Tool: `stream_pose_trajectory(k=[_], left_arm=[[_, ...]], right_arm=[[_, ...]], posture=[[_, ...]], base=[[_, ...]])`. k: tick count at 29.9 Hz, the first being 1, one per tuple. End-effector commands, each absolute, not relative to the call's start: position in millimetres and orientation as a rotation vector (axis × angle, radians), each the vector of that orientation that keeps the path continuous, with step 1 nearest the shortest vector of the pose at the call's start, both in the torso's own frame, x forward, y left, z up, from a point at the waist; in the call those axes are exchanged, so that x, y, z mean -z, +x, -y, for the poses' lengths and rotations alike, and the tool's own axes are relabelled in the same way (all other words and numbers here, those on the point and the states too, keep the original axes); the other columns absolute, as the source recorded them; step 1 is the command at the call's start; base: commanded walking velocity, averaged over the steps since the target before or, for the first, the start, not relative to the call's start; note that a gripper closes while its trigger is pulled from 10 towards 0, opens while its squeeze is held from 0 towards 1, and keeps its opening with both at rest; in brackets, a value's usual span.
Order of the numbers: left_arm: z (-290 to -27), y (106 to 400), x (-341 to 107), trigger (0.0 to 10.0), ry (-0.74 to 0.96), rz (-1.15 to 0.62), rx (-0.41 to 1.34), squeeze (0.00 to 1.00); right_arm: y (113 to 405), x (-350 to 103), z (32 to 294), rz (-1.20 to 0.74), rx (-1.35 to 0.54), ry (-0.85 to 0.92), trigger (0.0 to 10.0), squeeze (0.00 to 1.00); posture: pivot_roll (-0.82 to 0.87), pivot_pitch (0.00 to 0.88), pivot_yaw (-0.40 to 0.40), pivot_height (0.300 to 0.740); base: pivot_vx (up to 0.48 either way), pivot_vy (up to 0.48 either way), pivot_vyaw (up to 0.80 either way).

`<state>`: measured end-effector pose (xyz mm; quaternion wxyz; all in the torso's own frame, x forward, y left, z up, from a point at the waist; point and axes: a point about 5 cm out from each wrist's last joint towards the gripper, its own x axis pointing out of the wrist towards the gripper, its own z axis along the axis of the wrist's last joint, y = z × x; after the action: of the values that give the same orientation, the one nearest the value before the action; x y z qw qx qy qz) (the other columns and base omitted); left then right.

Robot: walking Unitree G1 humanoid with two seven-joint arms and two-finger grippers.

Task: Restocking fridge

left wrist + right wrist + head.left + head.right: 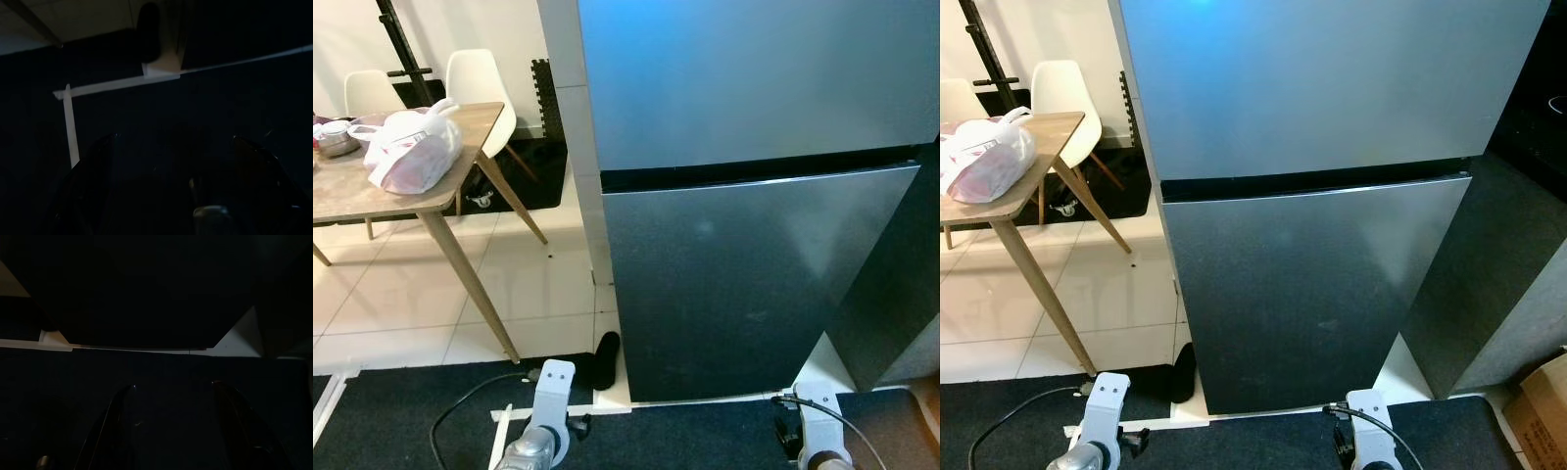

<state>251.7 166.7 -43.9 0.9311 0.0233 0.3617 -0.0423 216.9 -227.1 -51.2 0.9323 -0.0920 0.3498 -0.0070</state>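
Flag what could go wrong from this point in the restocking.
The fridge has both doors shut, so nothing can go in until one is opened. The bag sits near the table edge and might slip when grabbed. A cable loops on the floor by the left arm and may snag.

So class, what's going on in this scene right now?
The robot stands facing a grey fridge with both doors closed. Nothing is being handled: both arms hang low over the dark carpet, and the left gripper and right gripper have their jaws open and empty. To the robot's left, a white plastic bag with something in it sits on a wooden table, untouched.
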Motion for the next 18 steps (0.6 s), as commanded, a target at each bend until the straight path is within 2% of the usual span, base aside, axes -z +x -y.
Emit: stream_pose_trajectory(k=[1, 10, 18], left_arm=[[-162.2, 250.4, 45.2, 10.0, 0.043, -0.744, 0.091, 0.0], [-168.4, 249.8, 43.4, 10.0, -0.01, -0.696, 0.026, 0.0], [-166.1, 255.4, 39.8, 10.0, 0.036, -0.692, 0.044, 0.0]], right_arm=[[216.9, 52.4, 224.1, -0.725, -0.006, -0.202, 10.0, 0.0], [206.2, 61.2, 209.7, -0.749, -0.099, -0.215, 10.0, 0.0], [210.4, 56.8, 218.5, -0.739, -0.106, -0.232, 10.0, 0.0]], posture=[[-0.11, 0.048, 0.033, 0.74], [-0.05, 0.06, -0.055, 0.74], [-0.06, 0.052, -0.015, 0.74]], base=[[0.0, 0.0, 0.0], [0.0, 0.0, 0.0], [0.0, 0.0, 0.0]])
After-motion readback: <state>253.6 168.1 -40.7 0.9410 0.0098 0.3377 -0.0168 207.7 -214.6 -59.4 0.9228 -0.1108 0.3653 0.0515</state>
